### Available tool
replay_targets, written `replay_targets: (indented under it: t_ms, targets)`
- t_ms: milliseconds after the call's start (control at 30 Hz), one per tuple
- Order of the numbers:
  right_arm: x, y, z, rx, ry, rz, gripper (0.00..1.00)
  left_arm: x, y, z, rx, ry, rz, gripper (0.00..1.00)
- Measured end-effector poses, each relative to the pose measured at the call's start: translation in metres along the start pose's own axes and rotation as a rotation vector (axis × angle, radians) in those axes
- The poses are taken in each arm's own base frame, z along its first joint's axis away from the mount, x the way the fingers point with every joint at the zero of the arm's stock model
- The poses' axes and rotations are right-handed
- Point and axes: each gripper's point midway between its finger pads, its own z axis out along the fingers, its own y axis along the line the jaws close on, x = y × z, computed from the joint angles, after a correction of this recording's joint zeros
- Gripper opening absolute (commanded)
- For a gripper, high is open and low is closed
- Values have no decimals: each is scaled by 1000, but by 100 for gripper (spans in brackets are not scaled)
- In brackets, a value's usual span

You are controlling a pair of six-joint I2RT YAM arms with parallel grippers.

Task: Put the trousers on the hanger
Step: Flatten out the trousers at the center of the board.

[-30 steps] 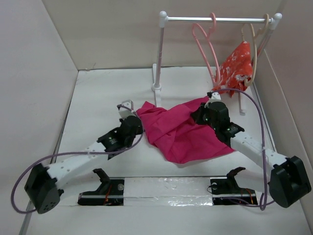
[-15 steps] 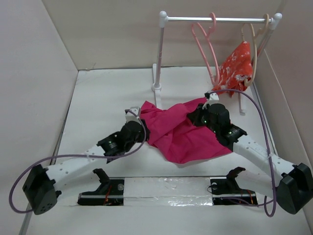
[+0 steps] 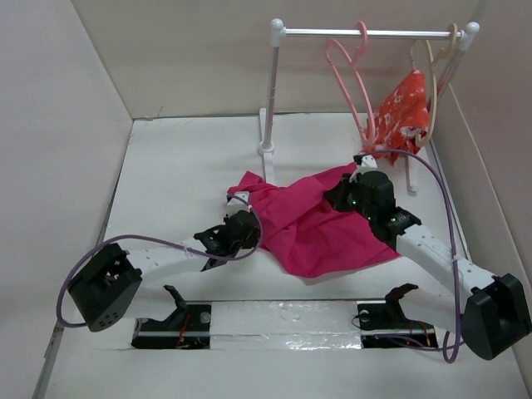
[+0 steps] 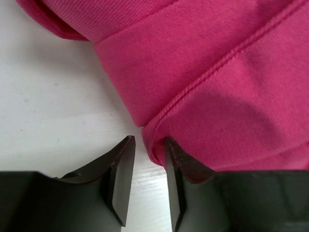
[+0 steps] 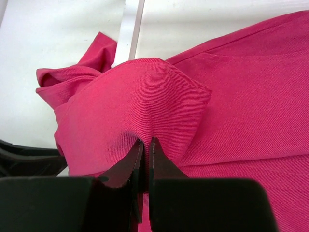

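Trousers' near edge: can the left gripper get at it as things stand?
Probably yes. The left gripper is open right at the folded edge of the trousers, with nothing between them. The fold sits in the gap, between the fingertips.

Top external view, my console feed. I see the trousers [image 3: 312, 226] heaped on the table [image 3: 183, 166], the left gripper [image 3: 243, 203] at their left edge, and the right gripper [image 3: 342, 184] on their far fold. The hanger [image 3: 352, 83] hangs from the rail [image 3: 332, 33].

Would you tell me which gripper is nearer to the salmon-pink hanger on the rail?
Right. The right gripper pinches the trousers just short of the hanger; the left gripper is at the trousers' opposite edge, farther off.
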Motion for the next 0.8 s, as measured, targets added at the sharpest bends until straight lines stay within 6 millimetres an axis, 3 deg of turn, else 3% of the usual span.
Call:
replay_targets:
  t_ms: [133, 267, 367, 433, 600, 700, 800]
  targets:
    - [1, 0, 0, -8, 7, 0, 0, -1, 7, 9, -58, -14, 8, 25]
    - [0, -1, 0, -10, 8, 1, 0, -10, 8, 11, -74, -56, -5, 9]
    - [0, 0, 0, -13, 9, 1, 0, -17, 6, 13, -72, -89, -18, 8]
    - [1, 0, 0, -16, 11, 1, 0, -22, 5, 16, -67, -103, -24, 0]
    - [2, 2, 0, -28, 17, 2, 0, -26, 8, 20, -82, -120, -26, 0]
    - [2, 4, -1, -36, 19, 1, 0, -36, 15, 6, -118, -134, -19, 0]
    - [0, 9, -7, -51, 11, -8, 0, -78, 14, -28, -141, -210, -48, 0]
